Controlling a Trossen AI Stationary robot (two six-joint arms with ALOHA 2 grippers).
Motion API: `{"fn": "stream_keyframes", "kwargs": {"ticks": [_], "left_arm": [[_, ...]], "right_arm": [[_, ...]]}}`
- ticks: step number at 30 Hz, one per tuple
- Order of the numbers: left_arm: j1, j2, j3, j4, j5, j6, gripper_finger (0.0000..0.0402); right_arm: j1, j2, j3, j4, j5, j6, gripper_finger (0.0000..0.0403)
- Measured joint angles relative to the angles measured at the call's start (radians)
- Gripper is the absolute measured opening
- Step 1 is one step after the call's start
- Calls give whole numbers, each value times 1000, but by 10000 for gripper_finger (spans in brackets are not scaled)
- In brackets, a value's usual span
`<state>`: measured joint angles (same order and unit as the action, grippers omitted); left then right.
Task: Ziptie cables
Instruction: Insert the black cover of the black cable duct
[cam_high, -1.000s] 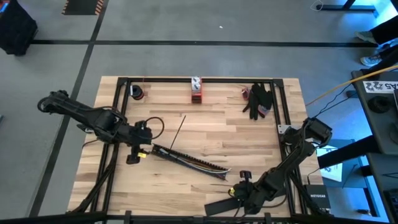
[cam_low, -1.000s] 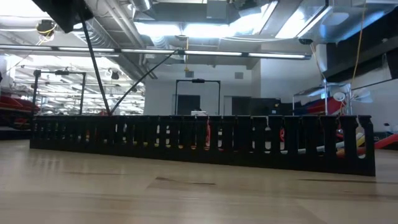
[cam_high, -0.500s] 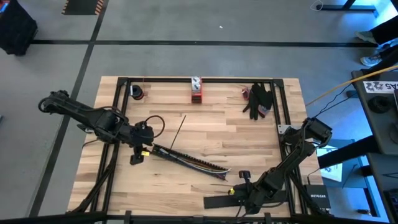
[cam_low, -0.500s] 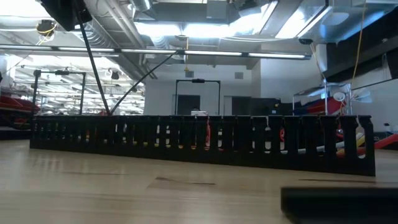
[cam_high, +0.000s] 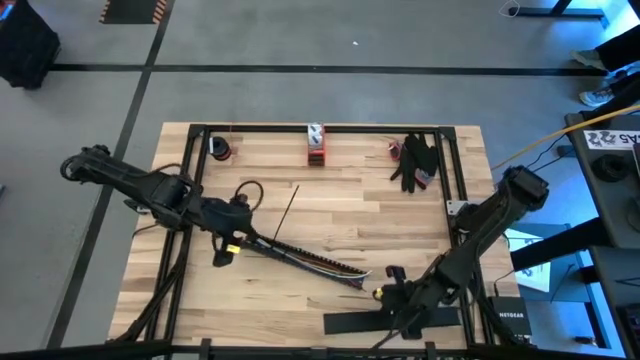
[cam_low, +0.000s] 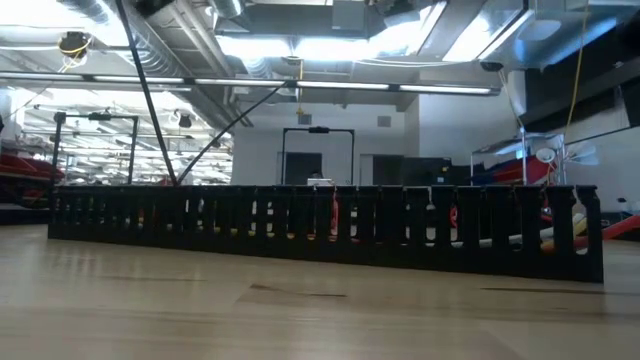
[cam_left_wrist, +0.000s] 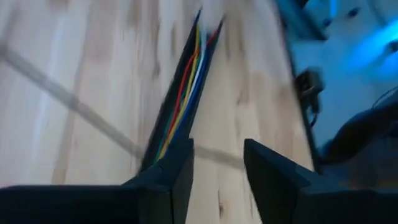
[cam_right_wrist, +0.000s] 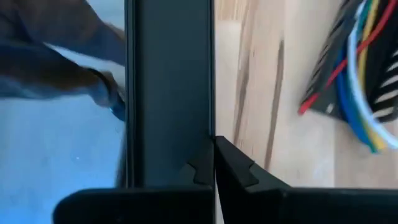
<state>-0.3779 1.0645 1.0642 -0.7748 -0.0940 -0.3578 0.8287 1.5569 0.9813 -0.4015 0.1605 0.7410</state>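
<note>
The cables (cam_high: 325, 265), blue, red, white and yellow, lie inside a long black slotted bar (cam_high: 300, 257) that rests slanted on the middle of the table. In the left wrist view the cables (cam_left_wrist: 183, 93) run away from my left gripper (cam_left_wrist: 217, 165). That gripper is open, above the bar's left end (cam_high: 228, 247); whether it touches the bar I cannot tell. My right gripper (cam_high: 388, 308) is near the table's front edge, shut on a flat black strip (cam_high: 350, 323). My right gripper pinches the flat black strip at one long edge (cam_right_wrist: 204, 155) between its shut fingers, which slant down and lie along the strip. How far the strip reaches between them does not show. Whether the strip is clear of the table I cannot tell.
A thin stiff black strip (cam_high: 287, 210) stands up from the bar. At the far edge stand a red and white object (cam_high: 316, 143), a small dark coil (cam_high: 220, 148) and a black glove-like heap (cam_high: 418, 160). A black frame (cam_high: 320, 128) runs around the table top.
My right gripper has risen and drawn slightly toward the far edge. The flat black strip has swung from a slant to lie along the near edge. My left gripper has tipped upward and shifted slightly toward the bar's left end.
</note>
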Motion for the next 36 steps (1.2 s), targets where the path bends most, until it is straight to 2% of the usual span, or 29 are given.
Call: {"fn": "stream_keyframes", "kwargs": {"ticks": [7,10,17,22,25,30,36], "left_arm": [[0,8,69,249,-39,256,134],[0,48,89,362,-42,384,148],[4,232,177,378,-98,723,193],[-4,326,218,376,-120,945,203],[-8,349,226,417,-156,1011,198],[-15,355,226,490,-158,1100,186],[-20,367,226,501,-119,1099,165]], "right_arm": [[-99,-129,0,-20,1,-44,0],[-160,-173,0,-21,-43,-75,0],[-285,-264,0,13,-106,-144,0],[-344,-301,0,19,-152,-162,0],[-364,-305,0,18,-172,-172,0],[-394,-305,0,24,-201,-173,0],[-437,-305,1,88,-231,-195,0]]}}
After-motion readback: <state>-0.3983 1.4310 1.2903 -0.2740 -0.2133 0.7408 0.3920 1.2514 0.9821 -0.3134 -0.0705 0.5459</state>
